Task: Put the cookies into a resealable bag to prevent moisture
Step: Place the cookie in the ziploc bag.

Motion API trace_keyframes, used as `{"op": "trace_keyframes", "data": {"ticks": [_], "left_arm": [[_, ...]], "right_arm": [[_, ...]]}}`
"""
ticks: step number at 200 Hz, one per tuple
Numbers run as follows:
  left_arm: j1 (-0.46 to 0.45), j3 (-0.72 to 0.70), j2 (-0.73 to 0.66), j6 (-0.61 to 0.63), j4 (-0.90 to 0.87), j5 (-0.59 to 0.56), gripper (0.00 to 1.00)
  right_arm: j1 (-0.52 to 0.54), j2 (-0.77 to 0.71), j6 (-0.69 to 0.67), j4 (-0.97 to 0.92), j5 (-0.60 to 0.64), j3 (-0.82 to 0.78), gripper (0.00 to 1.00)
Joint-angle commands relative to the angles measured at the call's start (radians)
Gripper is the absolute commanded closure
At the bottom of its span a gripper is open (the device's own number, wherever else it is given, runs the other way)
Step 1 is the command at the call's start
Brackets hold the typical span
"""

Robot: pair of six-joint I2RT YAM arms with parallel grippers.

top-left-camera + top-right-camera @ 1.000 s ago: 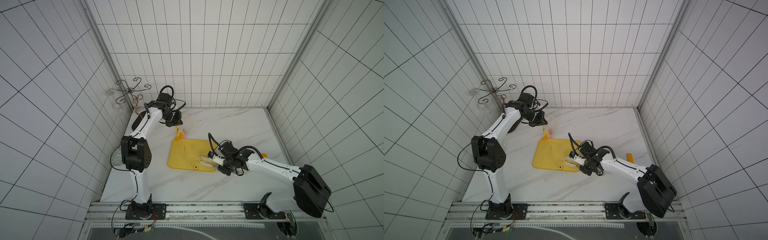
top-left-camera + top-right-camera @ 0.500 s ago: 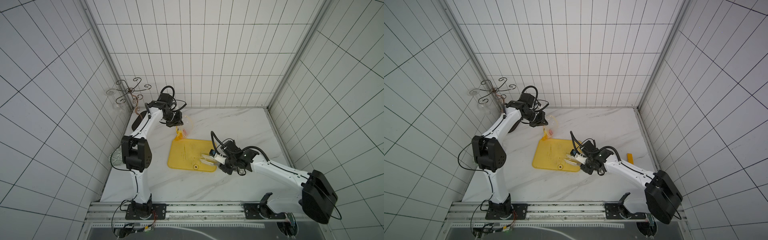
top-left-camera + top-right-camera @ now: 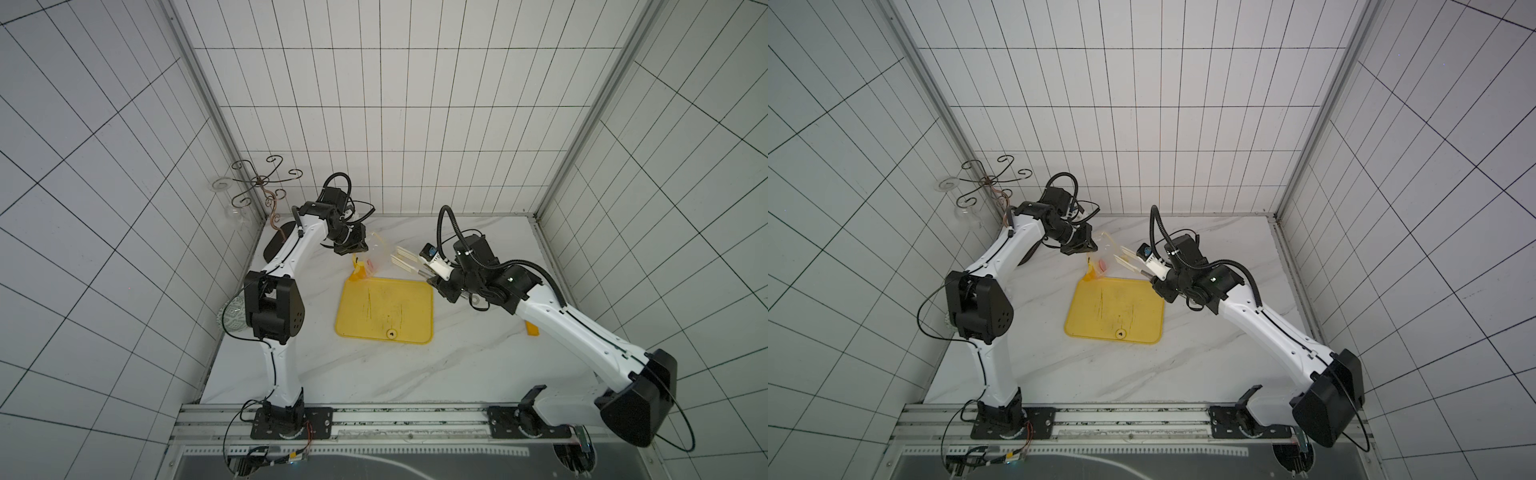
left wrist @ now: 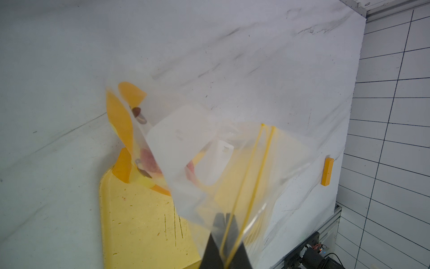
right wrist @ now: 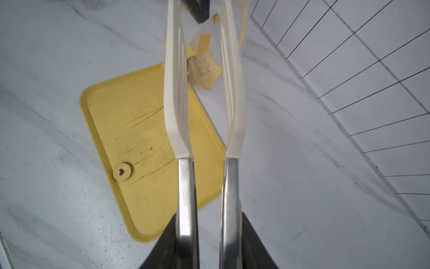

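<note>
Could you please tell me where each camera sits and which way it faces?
Top views: high over the front rail, looking down on the table; left arm and right arm show whole.
Left wrist: looking along the shut left gripper pinching the resealable bag.
Right wrist: looking along the tongs in the right gripper, flower cookie between the tips.
Shared: all show the yellow tray.

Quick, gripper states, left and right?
Left gripper: closed on the resealable bag.
Right gripper: closed on the tongs, flower-shaped cookie between their tips.
</note>
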Motion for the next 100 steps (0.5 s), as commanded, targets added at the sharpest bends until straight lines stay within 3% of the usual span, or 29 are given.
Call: {"op": "trace_keyframes", "data": {"ticks": [1, 73, 100], "left_arm": [[-0.008, 0.024, 0.011, 0.012, -0.004, 0.002, 1.00], [-0.008, -0.017, -0.044, 0.000, 0.006, 0.033, 1.00], [-0.009, -0.020, -0.049, -0.003, 0.010, 0.041, 1.00]], "right_arm": [[-0.010, 0.062, -0.013, 0.059, -0.047, 0.146, 0.62], [-0.015, 0.265, -0.040, 0.130, -0.081, 0.257, 0.62], [-0.015, 0.277, -0.033, 0.135, -0.086, 0.239, 0.56]]}}
